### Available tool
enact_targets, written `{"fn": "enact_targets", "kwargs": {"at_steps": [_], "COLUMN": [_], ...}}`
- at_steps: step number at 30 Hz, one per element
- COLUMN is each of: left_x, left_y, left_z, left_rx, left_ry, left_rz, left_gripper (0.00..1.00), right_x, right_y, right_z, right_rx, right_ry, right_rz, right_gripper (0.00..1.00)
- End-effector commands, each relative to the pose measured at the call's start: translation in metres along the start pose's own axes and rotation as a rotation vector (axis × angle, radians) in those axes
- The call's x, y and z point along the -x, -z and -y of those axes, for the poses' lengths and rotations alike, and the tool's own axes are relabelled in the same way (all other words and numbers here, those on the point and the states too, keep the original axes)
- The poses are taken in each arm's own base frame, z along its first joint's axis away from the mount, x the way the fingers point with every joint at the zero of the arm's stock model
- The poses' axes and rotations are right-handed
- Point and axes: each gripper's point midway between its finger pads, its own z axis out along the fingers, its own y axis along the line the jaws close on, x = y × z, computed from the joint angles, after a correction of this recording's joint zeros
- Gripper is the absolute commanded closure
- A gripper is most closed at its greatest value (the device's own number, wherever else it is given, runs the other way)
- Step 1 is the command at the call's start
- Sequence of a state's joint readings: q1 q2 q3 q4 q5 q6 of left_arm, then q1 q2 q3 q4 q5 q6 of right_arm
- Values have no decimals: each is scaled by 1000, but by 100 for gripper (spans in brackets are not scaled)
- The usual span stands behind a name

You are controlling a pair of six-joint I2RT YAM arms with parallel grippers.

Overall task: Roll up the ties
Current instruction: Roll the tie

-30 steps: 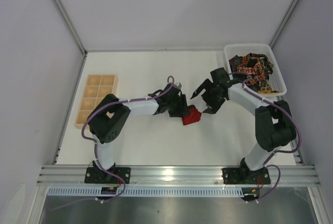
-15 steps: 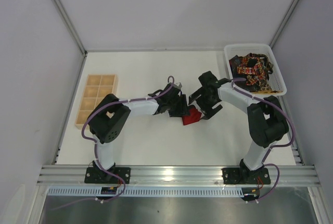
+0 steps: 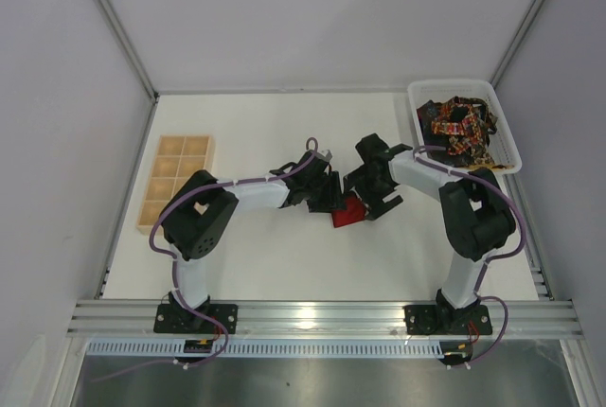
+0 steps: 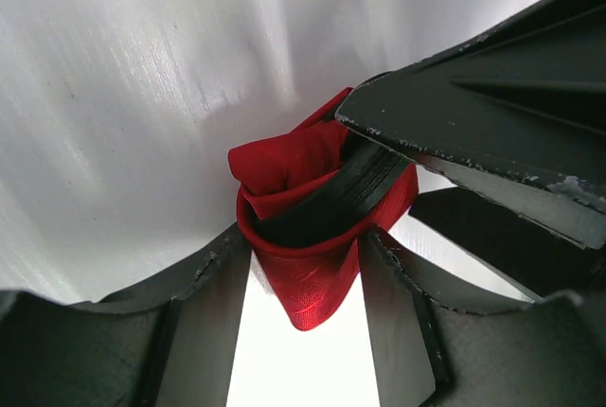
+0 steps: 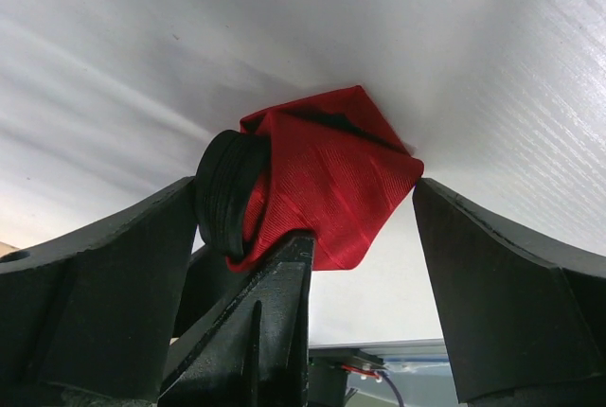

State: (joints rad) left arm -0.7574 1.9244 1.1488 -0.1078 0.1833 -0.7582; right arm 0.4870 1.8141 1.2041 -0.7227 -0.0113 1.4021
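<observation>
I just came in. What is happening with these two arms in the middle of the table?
Both arms meet over the red tie, which is already wound into a small roll. The left gripper appears to pinch the roll between its fingers. The right gripper is open, with its jaws set wide on either side of the roll. The other patterned ties lie in a heap in the white bin at the far right, not yet rolled.

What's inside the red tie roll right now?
A dark ribbed coil of layers sits wrapped inside the red tie, poking out one end. Its centre is covered by those layers, so what lies there cannot be seen.
</observation>
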Motion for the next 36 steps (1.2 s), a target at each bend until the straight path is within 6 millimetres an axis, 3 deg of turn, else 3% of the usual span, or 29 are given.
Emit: {"fn": "enact_targets", "kwargs": {"at_steps": [1, 14, 22, 36], "left_x": [-22, -22, -23, -24], "left_y": [-9, -10, -10, -9], "left_z": [-23, -24, -23, -21], "left_rx": [81, 82, 78, 64], "left_ry": [-14, -16, -16, -17], "left_rz": [-75, -78, -80, -81], "left_gripper": [45, 45, 44, 44], "right_x": [1, 1, -8, -3], "right_y": [2, 5, -5, -16], "right_z": [-6, 6, 8, 14], "right_rx": [9, -33, -36, -33], "right_ry": [-39, -82, -72, -99], "right_rz": [32, 71, 57, 83], "right_gripper": [0, 0, 0, 1]}}
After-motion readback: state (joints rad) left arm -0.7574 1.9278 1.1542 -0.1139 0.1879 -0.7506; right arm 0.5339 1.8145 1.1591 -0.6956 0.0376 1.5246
